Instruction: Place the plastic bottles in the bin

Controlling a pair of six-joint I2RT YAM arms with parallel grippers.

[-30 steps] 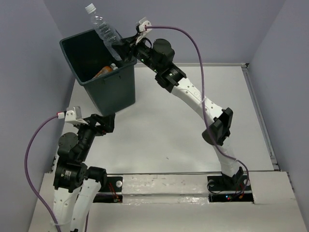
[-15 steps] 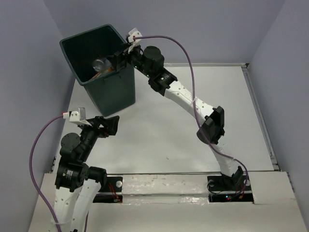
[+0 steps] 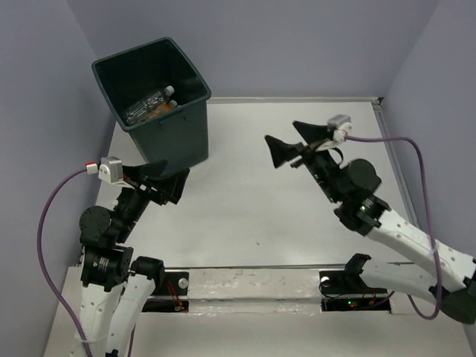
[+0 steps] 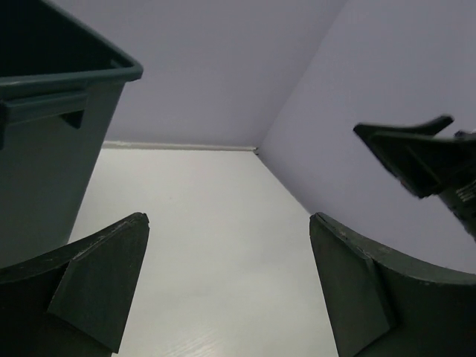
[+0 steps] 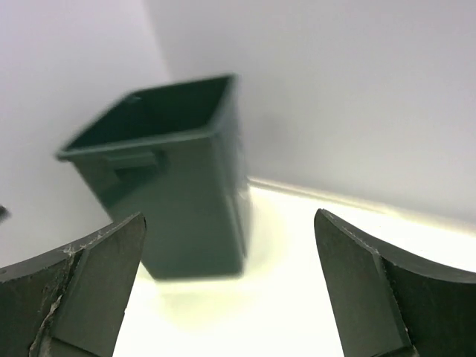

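Note:
The dark green bin [image 3: 177, 141] stands at the far left of the table. Inside it lie plastic bottles [image 3: 147, 104]: a clear one with a white cap on top and an orange-labelled one under it. My right gripper [image 3: 281, 131] hovers open and empty over the middle of the table, well right of the bin and pointing toward it. The right wrist view shows the bin [image 5: 195, 201] blurred, beyond the open right gripper [image 5: 227, 219]. My left gripper [image 3: 165, 181] is open and empty just in front of the bin's base. In the left wrist view the bin [image 4: 37, 171] is left of the left gripper [image 4: 227, 223].
White tabletop [image 3: 245, 201] stretches between the two arms, with lilac walls on three sides. A raised white ledge runs along the table's near edge. The right gripper's fingers [image 4: 416, 152] show at the right of the left wrist view.
The right gripper let the clear bottle drop into the bin, opened wide, and swung back right and nearer. The left arm shifted only slightly.

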